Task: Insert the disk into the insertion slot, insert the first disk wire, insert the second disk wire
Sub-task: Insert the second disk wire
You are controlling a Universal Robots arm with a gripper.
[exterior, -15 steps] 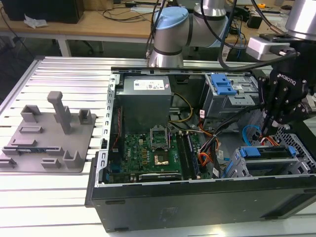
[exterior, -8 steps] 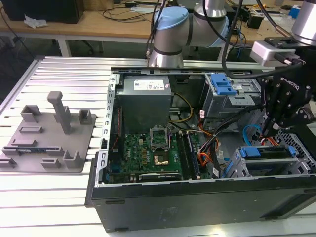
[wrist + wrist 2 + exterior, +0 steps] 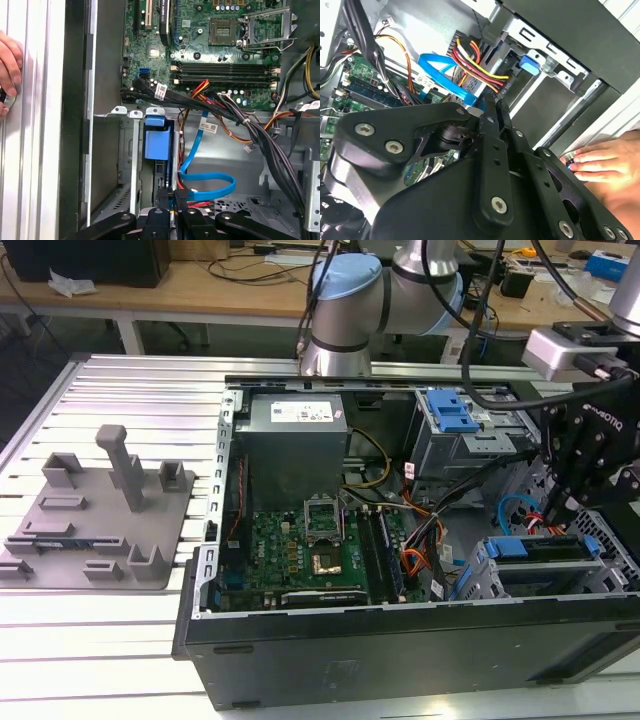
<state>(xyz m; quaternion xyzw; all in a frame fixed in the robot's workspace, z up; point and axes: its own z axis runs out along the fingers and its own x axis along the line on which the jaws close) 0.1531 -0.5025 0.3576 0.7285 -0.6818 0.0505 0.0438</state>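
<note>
blue carrier (image 3: 157, 138); black tool (image 3: 172, 200)

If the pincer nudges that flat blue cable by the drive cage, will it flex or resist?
The flat blue cable will probably flex: it lies in a loose loop, so it looks floppy. Likely light, being a thin ribbon. It may spring back, since one end runs toward the pincer.
</note>
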